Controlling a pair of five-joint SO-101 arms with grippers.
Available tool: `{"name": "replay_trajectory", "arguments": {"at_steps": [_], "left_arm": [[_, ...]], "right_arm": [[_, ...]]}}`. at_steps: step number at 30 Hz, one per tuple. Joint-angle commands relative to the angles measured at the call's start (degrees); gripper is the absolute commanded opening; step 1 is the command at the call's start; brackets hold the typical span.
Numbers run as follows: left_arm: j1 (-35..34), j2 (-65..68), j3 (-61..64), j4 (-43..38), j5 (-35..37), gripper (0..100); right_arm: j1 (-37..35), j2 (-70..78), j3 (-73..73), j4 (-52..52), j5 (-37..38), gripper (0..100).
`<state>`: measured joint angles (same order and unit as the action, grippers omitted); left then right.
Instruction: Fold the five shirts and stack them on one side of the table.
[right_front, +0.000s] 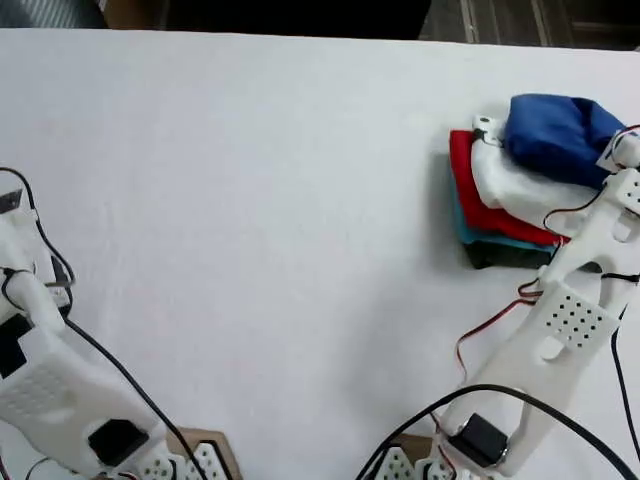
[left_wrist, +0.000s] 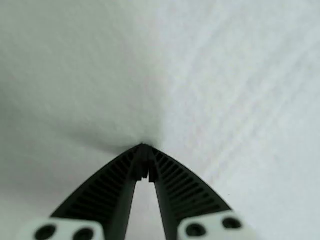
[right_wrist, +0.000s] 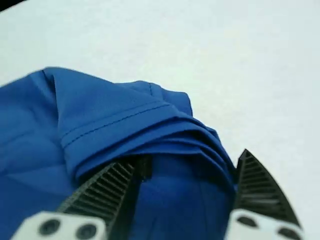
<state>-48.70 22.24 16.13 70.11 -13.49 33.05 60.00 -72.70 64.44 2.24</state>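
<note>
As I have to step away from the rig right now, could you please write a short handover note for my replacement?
Left gripper: shut, over bare table.
Right gripper: open, astride the blue shirt.
Stack by the right arm, bottom up: black shirt, teal shirt, red shirt, white shirt, blue on top.
Done: all five stacked.
Left: blue looks bunched; perhaps tidy it.

Top shirt (right_front: 557, 132) on stack (right_front: 497, 214), table (right_front: 250, 200) rt side.
</note>
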Motion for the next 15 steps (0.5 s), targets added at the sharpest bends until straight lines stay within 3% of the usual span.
{"name": "replay_trajectory", "arguments": {"at_steps": [1,15], "left_arm": [[0.7,0.18,2.33,-0.26,0.35,3],[0.7,0.18,2.33,-0.26,0.18,3]], "right_arm": [[-0.22,-3.65,-6.86,2.42,-2.55,27.2],[-2.77,-5.76,-22.77,14.9,-2.29,27.2]]}}
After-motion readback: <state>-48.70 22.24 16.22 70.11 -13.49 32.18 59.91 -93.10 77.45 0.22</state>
